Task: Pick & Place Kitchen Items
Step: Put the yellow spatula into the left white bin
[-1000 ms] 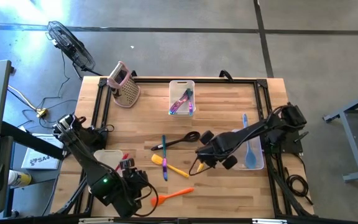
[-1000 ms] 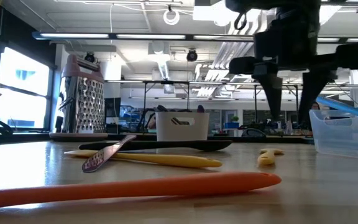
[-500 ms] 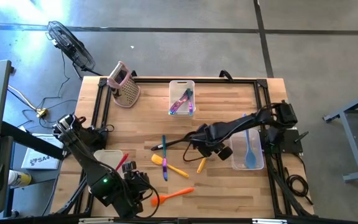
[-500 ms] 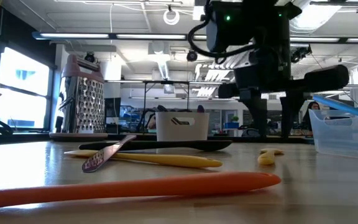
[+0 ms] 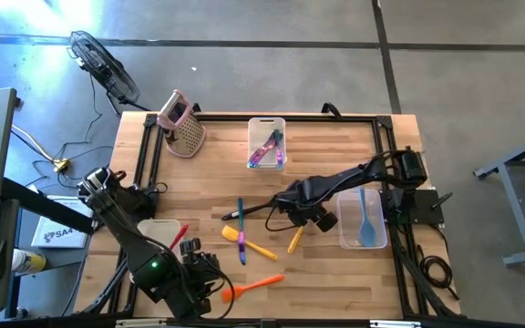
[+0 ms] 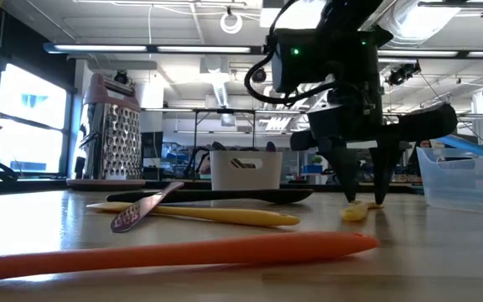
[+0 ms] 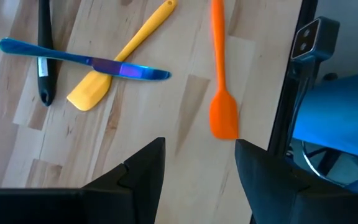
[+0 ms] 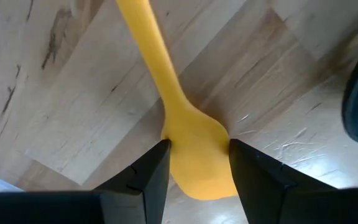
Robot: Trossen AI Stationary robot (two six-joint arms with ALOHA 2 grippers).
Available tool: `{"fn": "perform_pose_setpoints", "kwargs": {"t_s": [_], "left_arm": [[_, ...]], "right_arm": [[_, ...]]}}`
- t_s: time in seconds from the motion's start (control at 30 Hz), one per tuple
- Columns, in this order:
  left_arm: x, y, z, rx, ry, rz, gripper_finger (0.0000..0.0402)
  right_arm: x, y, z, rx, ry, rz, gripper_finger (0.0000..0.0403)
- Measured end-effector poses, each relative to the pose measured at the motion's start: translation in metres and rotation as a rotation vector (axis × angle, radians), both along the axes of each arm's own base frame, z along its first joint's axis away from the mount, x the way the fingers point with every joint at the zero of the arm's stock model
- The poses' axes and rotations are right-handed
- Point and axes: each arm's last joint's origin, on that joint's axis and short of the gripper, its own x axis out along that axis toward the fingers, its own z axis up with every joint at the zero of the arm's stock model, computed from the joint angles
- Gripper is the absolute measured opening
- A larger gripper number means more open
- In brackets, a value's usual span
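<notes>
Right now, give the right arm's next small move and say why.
Probably close the jaws: the right gripper stands open, low at the table, with the head of the small yellow spoon between its two fingers. Its handle lies flat on the wooden table, so closing should grip it.

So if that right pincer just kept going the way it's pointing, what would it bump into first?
The yellow spoon. The right pincer points down at the table, open, with one finger either side of the spoon's bowl, so it would likely close in on that, then the wood beneath.
</notes>
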Motion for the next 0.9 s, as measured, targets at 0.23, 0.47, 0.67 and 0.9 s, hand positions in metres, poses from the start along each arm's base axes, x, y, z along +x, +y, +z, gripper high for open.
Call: {"fn": "perform_pose_setpoints", "kwargs": {"t_s": [0.23,0.47,0.67,0.9], "left_arm": [[0.001,-0.001,0.0,-0.007,-0.007,-0.001,0.0187],[0.0,-0.001,0.0,-0.003,-0.006,-0.004,0.0187],[0.0,-0.001,0.0,-0.002,-0.008,-0.003,0.0187],[0.001,-0.001,0.0,-0.007,-0.012,-0.003,0.0187]], "right_arm": [[-0.013,0.002,-0.016,0.024,0.012,-0.003,0.0156],[-0.013,0.003,-0.019,0.044,-0.014,-0.026,0.0157],[-0.011,0.0,-0.02,0.061,-0.034,-0.036,0.0157],[-0.01,-0.001,-0.02,0.058,-0.039,-0.049,0.0157]]}}
